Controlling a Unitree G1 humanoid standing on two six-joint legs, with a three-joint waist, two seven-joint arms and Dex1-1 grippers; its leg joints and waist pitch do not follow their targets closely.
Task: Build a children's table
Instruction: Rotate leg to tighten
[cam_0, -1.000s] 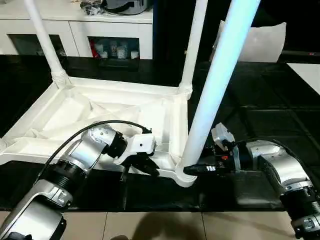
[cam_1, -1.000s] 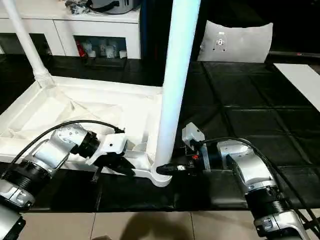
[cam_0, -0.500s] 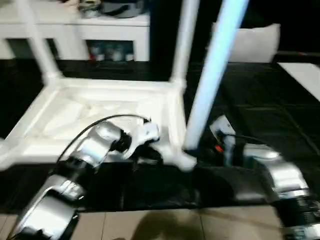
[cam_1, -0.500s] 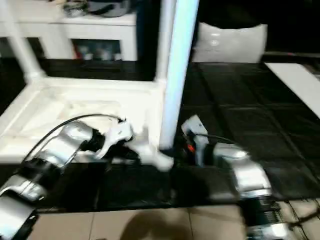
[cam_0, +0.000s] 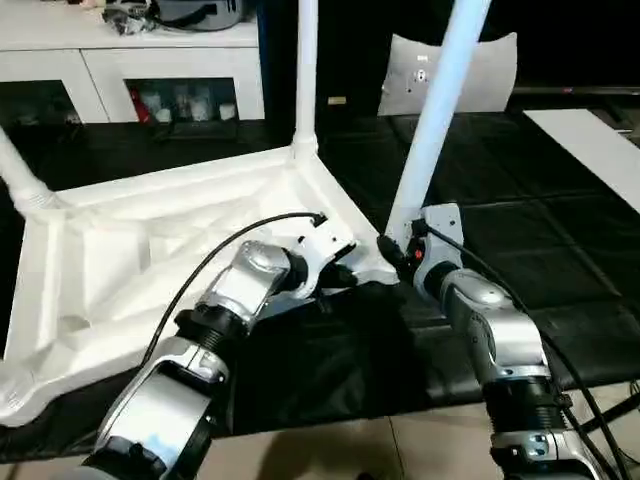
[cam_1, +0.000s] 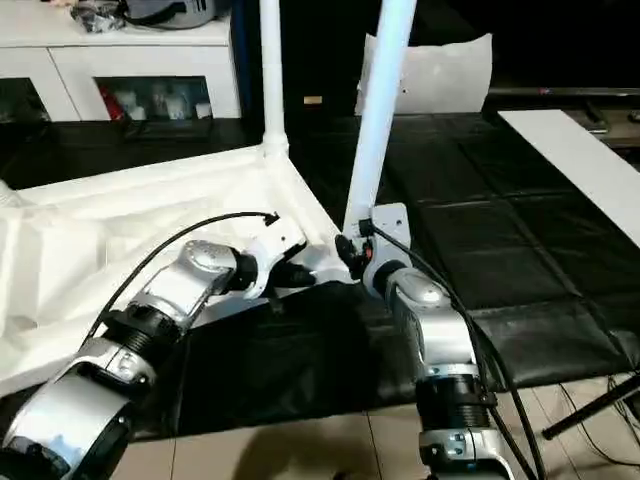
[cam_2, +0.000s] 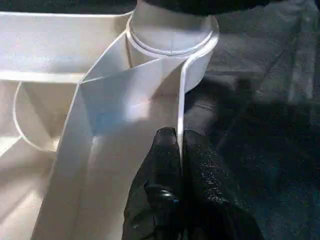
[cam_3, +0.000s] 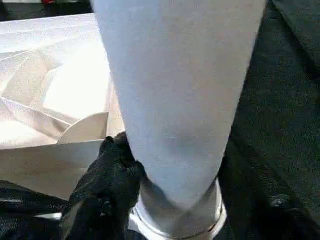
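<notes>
Right now I see the children's table (cam_0: 150, 250) lying upside down on the black mat (cam_0: 520, 260), legs pointing up, its long axis running away to my left. My left gripper (cam_2: 181, 150) pinches its rim wall; my right gripper (cam_0: 400, 255) clasps the nearest leg (cam_0: 432, 110) at its base.

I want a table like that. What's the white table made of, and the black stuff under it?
The table top and its leg look like smooth white plastic: thin moulded ribs and a soft sheen. The black mat underneath looks like soft padded sheet, creased and seamed in squares; hard to tell exactly.
</notes>
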